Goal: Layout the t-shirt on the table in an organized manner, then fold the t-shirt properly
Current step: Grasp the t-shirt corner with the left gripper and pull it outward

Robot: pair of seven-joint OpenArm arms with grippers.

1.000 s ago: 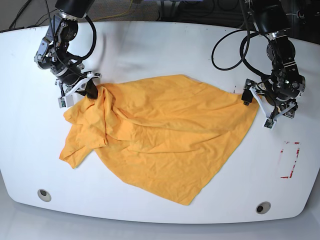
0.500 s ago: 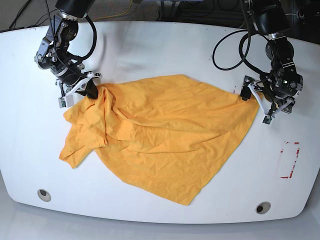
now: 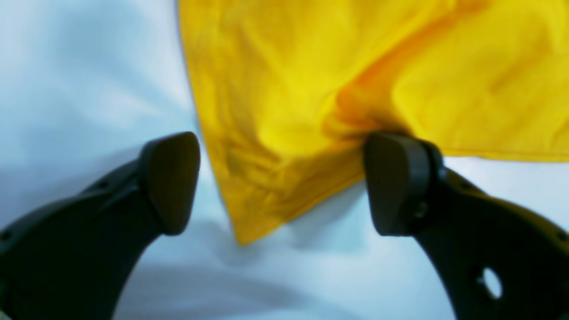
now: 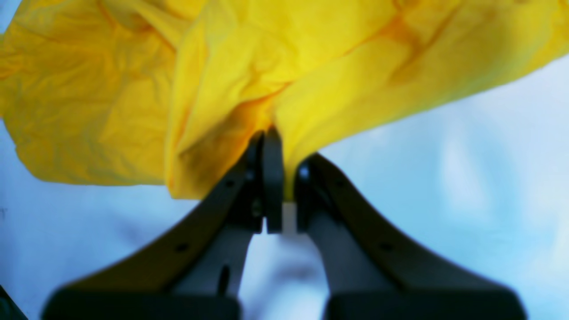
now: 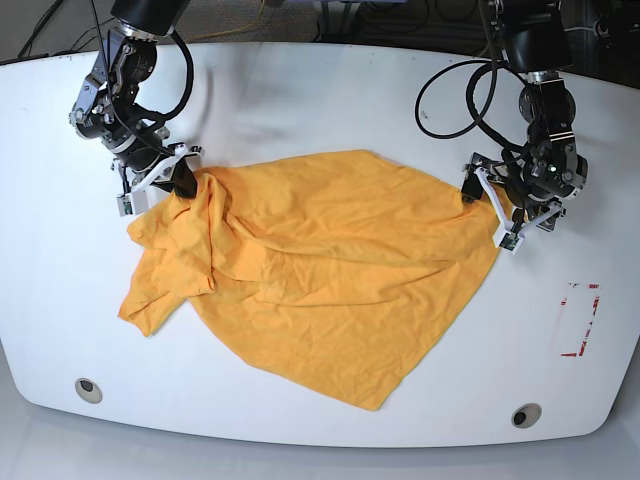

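One t-shirt (image 5: 320,265) lies on one table (image 5: 330,90), worked by two arms. The table also carries two round grey grommets, one near the front left edge (image 5: 88,389) and one near the front right (image 5: 526,415), and a single red tape outline (image 5: 580,320) toward the right end.

The t-shirt is orange-yellow and crumpled, spread across the middle of the table. It is bunched and doubled over on the left of the base view, with one sleeve-like flap (image 5: 150,300) hanging toward the front-left. Its lowest corner points at the front edge but stops short of it, lying between the two grommets and well clear of both.

The right gripper (image 4: 278,146) is clamped on a gathered fold at the shirt's upper-left corner, its jaws pressed nearly together with cloth pinched between them. The left gripper (image 3: 282,178) stands with its jaws spread wide at the shirt's right corner; a pointed tip of cloth (image 3: 249,222) lies between the two fingers, and the fabric touches the inner face of one finger (image 3: 395,182) while the other finger (image 3: 171,178) stands just beside the hem (whether it touches is hard to say, since the close view is soft).

Bare white tabletop runs along the whole back edge, down both ends, and in a narrower band along the front.
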